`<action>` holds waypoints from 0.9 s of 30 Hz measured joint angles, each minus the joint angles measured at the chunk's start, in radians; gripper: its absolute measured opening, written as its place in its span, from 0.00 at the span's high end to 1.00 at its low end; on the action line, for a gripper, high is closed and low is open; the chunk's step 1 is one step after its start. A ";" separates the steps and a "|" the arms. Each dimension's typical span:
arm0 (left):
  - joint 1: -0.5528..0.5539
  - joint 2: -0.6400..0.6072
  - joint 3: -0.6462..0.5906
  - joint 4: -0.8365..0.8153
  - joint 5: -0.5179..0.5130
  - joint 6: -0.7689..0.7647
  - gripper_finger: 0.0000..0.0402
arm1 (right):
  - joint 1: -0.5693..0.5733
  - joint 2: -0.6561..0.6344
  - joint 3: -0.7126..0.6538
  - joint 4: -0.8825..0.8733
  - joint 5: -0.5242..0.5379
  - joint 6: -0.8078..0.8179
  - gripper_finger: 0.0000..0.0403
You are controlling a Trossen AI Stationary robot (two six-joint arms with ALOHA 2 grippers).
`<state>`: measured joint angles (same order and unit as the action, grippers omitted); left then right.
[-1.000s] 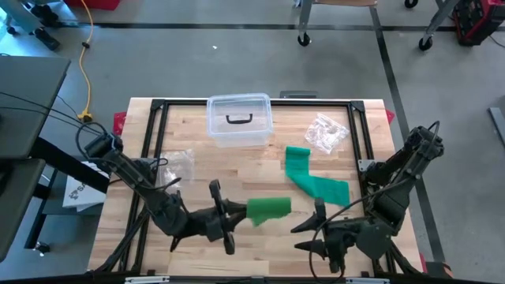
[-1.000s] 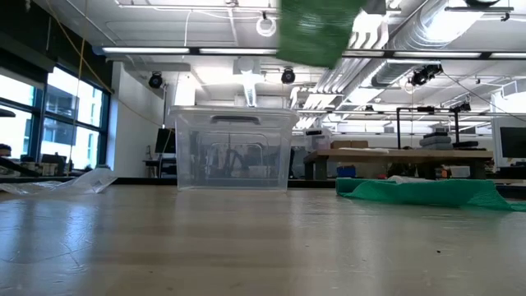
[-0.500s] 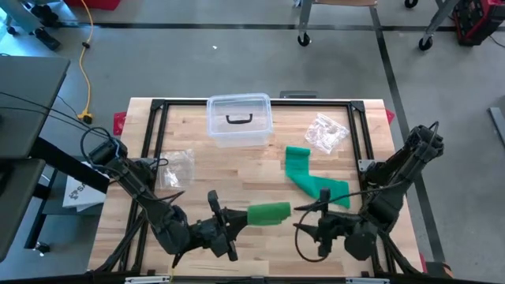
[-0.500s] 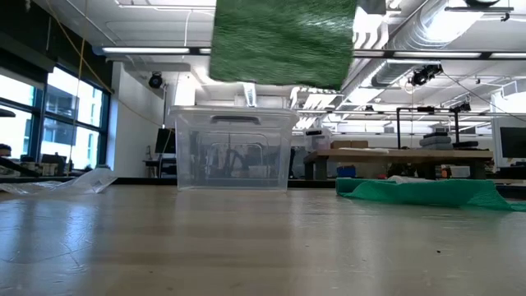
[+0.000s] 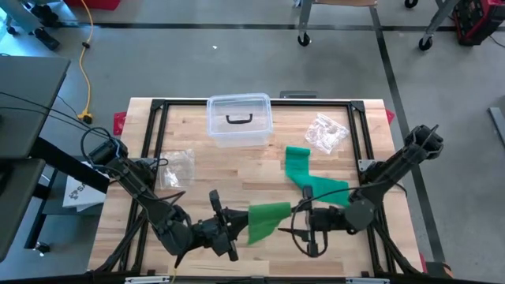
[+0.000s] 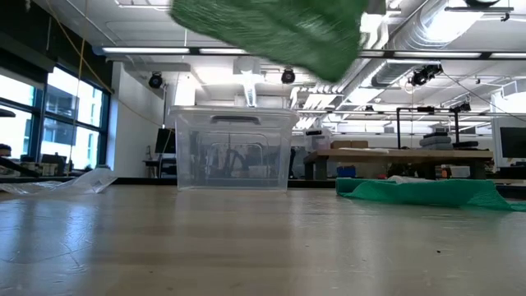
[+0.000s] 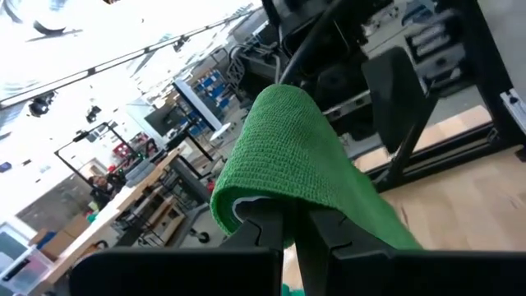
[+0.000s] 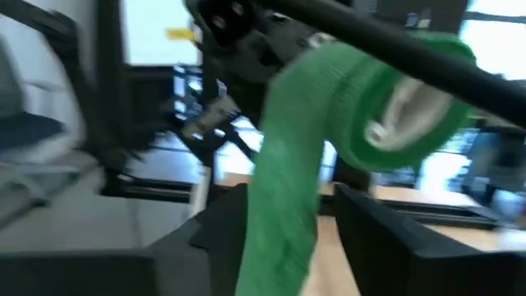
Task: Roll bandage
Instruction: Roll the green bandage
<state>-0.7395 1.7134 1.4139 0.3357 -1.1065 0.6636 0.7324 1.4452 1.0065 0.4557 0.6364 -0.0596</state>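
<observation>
A green bandage roll [image 5: 267, 219] hangs above the table's near middle, with my left gripper [image 5: 233, 225] shut on it from the left. In the left wrist view the roll [image 7: 288, 164] wraps over the shut fingers. A loose strip [image 8: 283, 197] hangs from the roll [image 8: 394, 90], whose white core shows. My right gripper [image 5: 304, 225] is open and points level at the roll from the right, one finger on either side of the strip; whether they touch it I cannot tell. A separate teal strip lies crumpled on the table at the right. My left gripper holds the roll's near end [image 7: 271, 210], coming level from the table's left. The green windings lie over the shut fingers [image 7: 325, 234] and hide their tips, so the kind of hold does not show. The roll is lifted clear of the table, its loose strip hanging below.
A clear lidded plastic box [image 5: 239, 120] stands at the far middle. Crumpled clear bags lie at the far right [image 5: 326, 132] and at the left [image 5: 177, 166]. A black frame [image 5: 154, 106] rims the wooden table. Bare wood lies in the middle.
My right gripper has moved toward the table's left, up to the roll. My left gripper has rolled about its own line, turning the roll. A flap of bandage now spreads out below the roll.
</observation>
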 joint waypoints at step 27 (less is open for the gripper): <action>0.008 0.000 -0.001 -0.210 -0.027 -0.182 0.99 | 0.145 -0.006 0.113 0.110 0.280 -0.316 1.00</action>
<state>-0.7315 1.7134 1.4132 0.1253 -1.1335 0.4820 0.8777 1.4394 1.1191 0.5654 0.9165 -0.3759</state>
